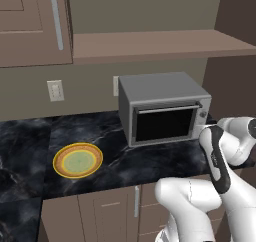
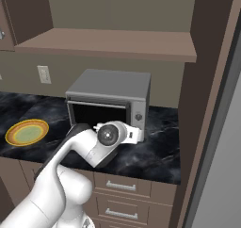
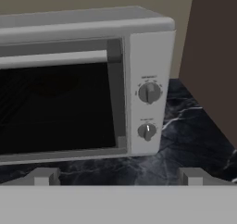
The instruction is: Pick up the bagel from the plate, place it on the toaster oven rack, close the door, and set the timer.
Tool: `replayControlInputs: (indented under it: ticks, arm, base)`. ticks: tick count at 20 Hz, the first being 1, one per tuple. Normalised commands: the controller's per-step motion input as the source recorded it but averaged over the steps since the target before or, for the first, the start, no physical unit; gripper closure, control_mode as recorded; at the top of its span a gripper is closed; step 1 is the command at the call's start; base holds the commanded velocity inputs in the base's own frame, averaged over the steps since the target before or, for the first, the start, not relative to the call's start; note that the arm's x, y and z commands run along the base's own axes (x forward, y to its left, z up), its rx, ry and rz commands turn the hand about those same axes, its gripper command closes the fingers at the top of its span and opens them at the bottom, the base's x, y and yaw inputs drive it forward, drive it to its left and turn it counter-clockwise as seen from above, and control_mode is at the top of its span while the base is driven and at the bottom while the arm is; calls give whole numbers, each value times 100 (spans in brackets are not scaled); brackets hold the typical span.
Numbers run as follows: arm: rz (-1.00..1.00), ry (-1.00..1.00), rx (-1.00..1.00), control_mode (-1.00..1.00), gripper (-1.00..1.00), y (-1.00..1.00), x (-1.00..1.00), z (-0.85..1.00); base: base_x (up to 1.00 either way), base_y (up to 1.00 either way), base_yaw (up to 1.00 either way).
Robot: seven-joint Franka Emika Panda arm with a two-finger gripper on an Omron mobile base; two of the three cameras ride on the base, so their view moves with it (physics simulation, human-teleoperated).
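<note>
The plate (image 1: 78,160) (image 2: 27,132) lies bare on the counter, left of the toaster oven (image 1: 162,88) (image 2: 110,83). The door (image 3: 55,107) stands shut, its handle bar (image 3: 55,59) along the top. Behind the dark glass I cannot make out the bagel or the rack; both are hidden. My gripper (image 3: 118,177) is open and holds nothing. It hovers just in front of the oven's lower right corner, facing the control strip with its upper knob (image 3: 149,92) and lower knob (image 3: 147,131). The hand (image 2: 134,135) sits close to that strip.
The black marble counter (image 1: 150,161) carries the oven and plate. A tall brown cabinet side (image 2: 212,104) (image 3: 215,56) rises just right of the oven. A shelf (image 1: 160,43) hangs above it. A wall outlet (image 1: 55,90) is at the back left.
</note>
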Motion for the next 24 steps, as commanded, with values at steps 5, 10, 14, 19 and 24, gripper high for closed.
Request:
replayControlInputs:
  ticks: [5,10,14,19,24]
  arm:
    - [0,0,0,-100,-100,-15,10,-6]
    - [0,0,0,-100,-100,-12,9,-3]
    - [0,0,0,-100,-100,-1,8,0]
    - [0,0,0,-100,-100,-1,3,0]
    - [0,0,0,-100,-100,-3,2,-1]
  base:
    - [0,0,0]
    - [0,0,0]
    - [0,0,0]
    - [0,0,0]
    - [0,0,0]
